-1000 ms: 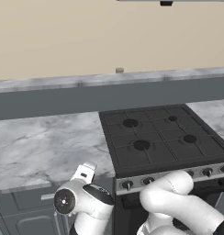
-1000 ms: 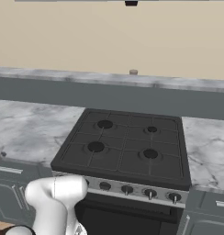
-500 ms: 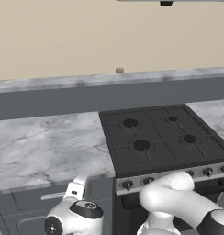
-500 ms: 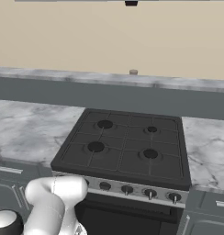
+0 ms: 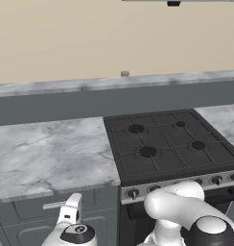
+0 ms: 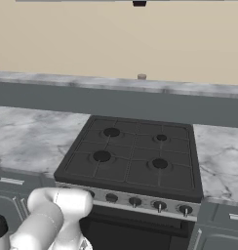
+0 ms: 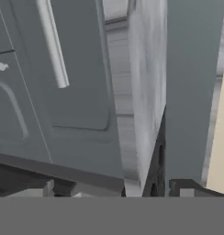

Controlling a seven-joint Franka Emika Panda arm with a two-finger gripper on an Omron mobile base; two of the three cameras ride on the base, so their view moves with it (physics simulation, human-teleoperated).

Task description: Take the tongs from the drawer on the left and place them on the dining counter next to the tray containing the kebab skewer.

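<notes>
Below the marbled counter left of the black stove (image 5: 171,144), the wide dark grey-blue drawer (image 5: 47,206) with its short silver bar handle (image 5: 54,205) was shut, so the tongs presumably lay hidden inside. The hand view faced that drawer front (image 7: 72,69) and handle (image 7: 52,43) close up. The white arm's two-finger gripper (image 7: 109,190) stood wide open, holding nothing. The step looked like the reach for the handle; next, the fingers would need to straddle the bar, close and pull.
</notes>
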